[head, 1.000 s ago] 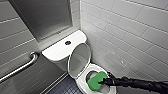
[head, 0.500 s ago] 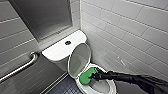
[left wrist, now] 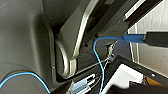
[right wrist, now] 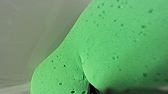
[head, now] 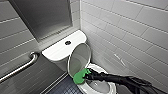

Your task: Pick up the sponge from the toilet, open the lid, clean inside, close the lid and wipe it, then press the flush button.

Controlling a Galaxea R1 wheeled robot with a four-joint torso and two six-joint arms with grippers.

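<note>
The right end effector (head: pixel 87 75) is gripping the small bright green wavy-edged sponge (head: pixel 80 76) at the rim of the white glossy ceramic toilet (head: pixel 111 88). The toilet's white oval plastic lid (head: pixel 79 58) is standing open. Inside cleaning is seemingly proceeding. Closing, wiping and pressing the round dark grey flush button (head: pixel 67 42) are awaiting.

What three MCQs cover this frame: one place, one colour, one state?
1. Where is the sponge?
A. on the cistern
B. at the bowl rim, beside the lid
C. on top of the lid

2. What colour is the sponge?
A. green
B. yellow
C. blue

3. How does the lid stand?
A. shut over the bowl
B. taken off
C. raised

Key:
1 B: the right end effector holds it at the rim of the toilet.
2 A: it is bright green in the head and right wrist views.
3 C: it stands up in front of the cistern, with the bowl open.
</note>
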